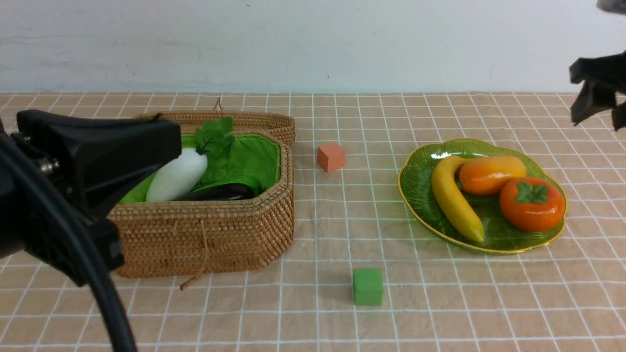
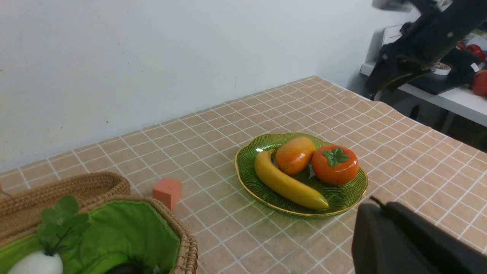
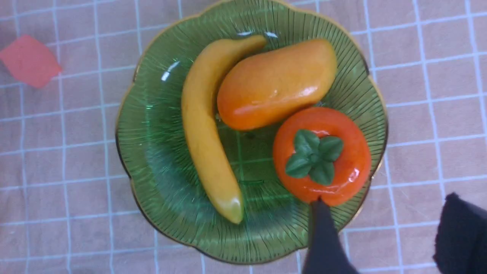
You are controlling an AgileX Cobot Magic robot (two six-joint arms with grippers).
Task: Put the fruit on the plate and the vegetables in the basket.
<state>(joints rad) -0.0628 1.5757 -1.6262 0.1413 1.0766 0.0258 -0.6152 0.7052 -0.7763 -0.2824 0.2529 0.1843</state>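
Observation:
The green glass plate [image 1: 415, 188] stands on the right with a yellow banana [image 1: 455, 198], an orange-yellow mango [image 1: 491, 173] and an orange-red persimmon [image 1: 532, 204] lying on it. On the left, the wicker basket [image 1: 210, 234] holds a white radish [image 1: 177, 177] with green leaves and a dark purple eggplant [image 1: 220, 192] on its green lining. My left gripper [image 1: 173, 139] hangs shut and empty in front of the basket's left side. High at the right edge, my right gripper [image 1: 599, 110] is raised above the plate; the right wrist view shows this gripper [image 3: 384, 217] open and empty just off the persimmon [image 3: 323, 152].
A small orange-pink cube [image 1: 331, 156] sits between basket and plate. A green cube [image 1: 368, 287] lies nearer the front. The basket's lid [image 1: 254, 120] lies open behind it. Past the table's right edge stands a side table [image 2: 449, 97] with clutter.

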